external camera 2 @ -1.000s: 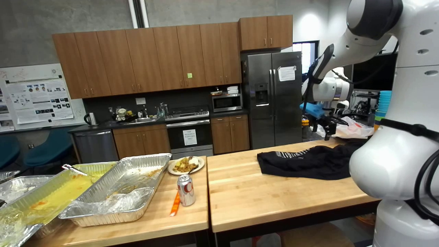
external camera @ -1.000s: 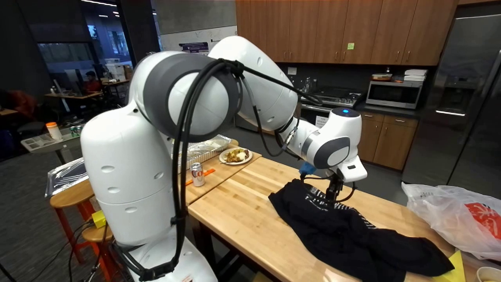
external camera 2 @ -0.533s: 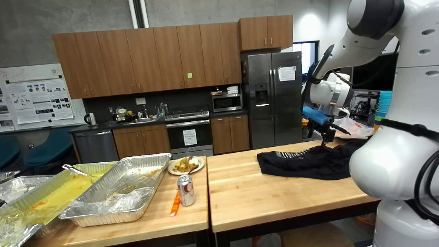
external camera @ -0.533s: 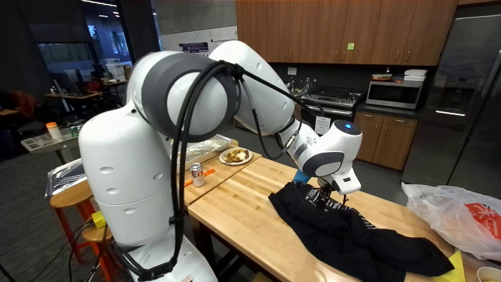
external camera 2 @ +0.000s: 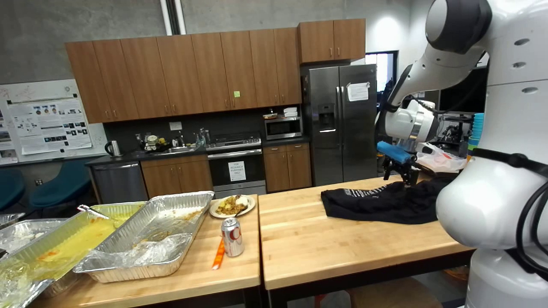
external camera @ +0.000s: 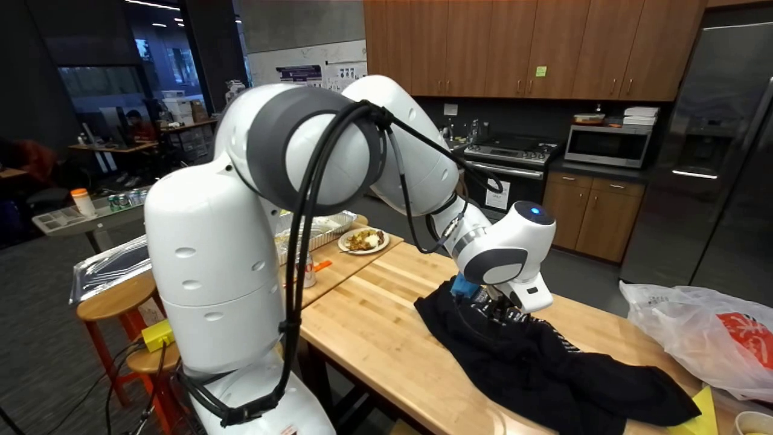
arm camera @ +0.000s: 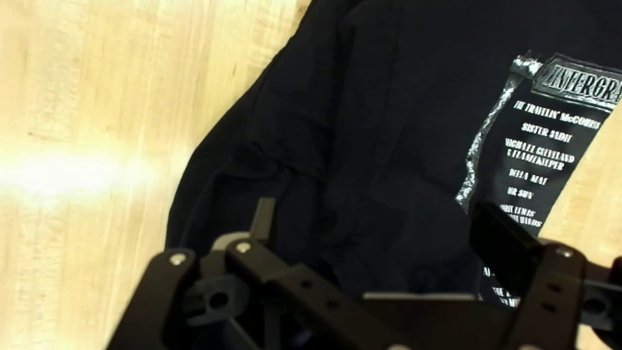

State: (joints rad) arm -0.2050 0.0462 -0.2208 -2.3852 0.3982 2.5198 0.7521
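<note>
Black cloth [arm camera: 384,112], in the wrist view's upper middle, looks soft and light. Your end effector [arm camera: 379,233] is spread wide, holding nothing; the fold [arm camera: 286,163] left of centre may pinch best.

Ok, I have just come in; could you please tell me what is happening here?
A robot arm has its end effector open, low over a black garment with white lettering that lies rumpled on a wooden table. Its jaws stand wide apart and nothing looks gripped; I cannot tell whether it touches the garment. A plastic bag is near one end of the garment, while a drink can and a plate of food stand on the adjoining table.
</note>
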